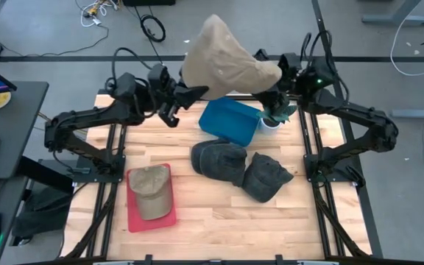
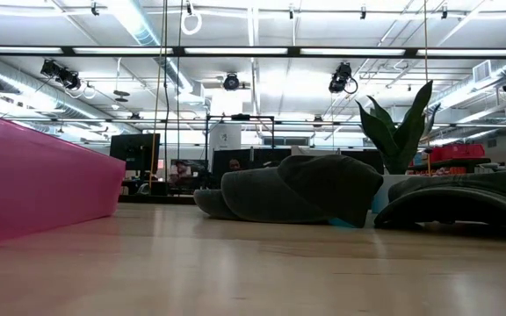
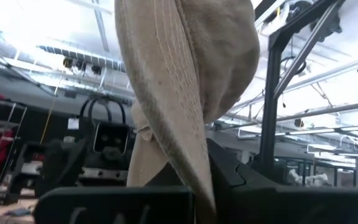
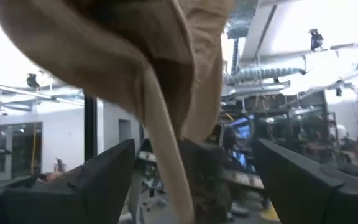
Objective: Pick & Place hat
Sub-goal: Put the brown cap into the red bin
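A tan hat (image 1: 227, 62) is held high above the table's far middle, between my two arms. My left gripper (image 1: 192, 93) is shut on its left edge. My right gripper (image 1: 274, 79) stands open at the hat's right end. In the right wrist view its two fingers (image 4: 98, 180) stand wide apart, with a narrow hanging edge of the hat (image 4: 166, 168) between them. A second tan cap (image 1: 151, 191) lies flat on a red tray (image 1: 135, 221) at the near left. My left gripper pinches a thin folded edge of the hat (image 3: 194, 180) between its two fingers, slanting upward from the table's left. The hat (image 3: 185, 68) stands up above the fingers, lifted clear of the table. Whether my right gripper touches the hat, I cannot tell.
Two dark caps (image 1: 219, 160) (image 1: 265, 177) lie on the wooden table's middle and right. A blue bin (image 1: 230, 121) sits beyond them, beside a small potted plant (image 1: 274, 118). The low view shows the red tray (image 2: 33, 175), the dark caps (image 2: 297, 189) and the plant (image 2: 398, 127).
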{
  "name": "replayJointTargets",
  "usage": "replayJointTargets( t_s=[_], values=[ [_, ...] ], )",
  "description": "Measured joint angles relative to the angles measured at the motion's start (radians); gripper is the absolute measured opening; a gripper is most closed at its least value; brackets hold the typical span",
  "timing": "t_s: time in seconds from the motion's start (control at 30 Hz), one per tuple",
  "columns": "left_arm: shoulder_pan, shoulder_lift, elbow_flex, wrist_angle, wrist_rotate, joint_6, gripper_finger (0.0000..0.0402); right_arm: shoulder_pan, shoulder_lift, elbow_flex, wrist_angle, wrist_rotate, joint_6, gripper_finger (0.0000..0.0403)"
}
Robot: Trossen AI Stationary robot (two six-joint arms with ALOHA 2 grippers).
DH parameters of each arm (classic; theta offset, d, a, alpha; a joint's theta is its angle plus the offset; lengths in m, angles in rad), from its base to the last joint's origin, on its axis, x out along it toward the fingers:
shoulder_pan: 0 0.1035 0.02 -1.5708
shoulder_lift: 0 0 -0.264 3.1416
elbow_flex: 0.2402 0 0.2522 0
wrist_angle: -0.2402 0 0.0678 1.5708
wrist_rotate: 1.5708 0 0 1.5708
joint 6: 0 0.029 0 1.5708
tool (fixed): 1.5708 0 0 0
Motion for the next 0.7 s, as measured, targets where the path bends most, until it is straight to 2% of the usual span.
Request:
replayJointTargets(
  t_s=[0.13,0.23,0.37,0.43,0.53,0.57,0.7],
  values=[
    [0.000,0.022,0.000,0.011,0.000,0.002,0.0011,0.002,0.014,0.000,0.032,-0.019,0.037,0.0319],
    [0.005,0.024,0.000,0.038,0.000,0.002,0.0011,0.001,0.014,0.000,0.032,-0.038,0.060,0.0290],
    [0.011,0.024,0.000,0.046,-0.001,0.002,0.0011,0.001,0.014,0.000,0.049,-0.069,0.074,0.0205],
    [0.013,0.024,0.000,0.043,0.003,0.000,0.0013,0.001,0.013,0.000,0.054,-0.077,0.072,0.0140],
    [0.013,0.024,0.000,0.040,-0.002,0.000,0.0039,0.001,0.014,0.000,0.053,-0.127,0.065,0.0033],
    [0.013,0.024,0.000,0.040,-0.001,-0.002,0.0048,0.001,0.014,0.000,0.054,-0.134,0.067,0.0020],
    [0.013,0.024,0.000,0.037,0.010,0.001,0.0076,0.001,0.013,0.000,0.056,-0.137,0.095,0.0011]
  ],
)
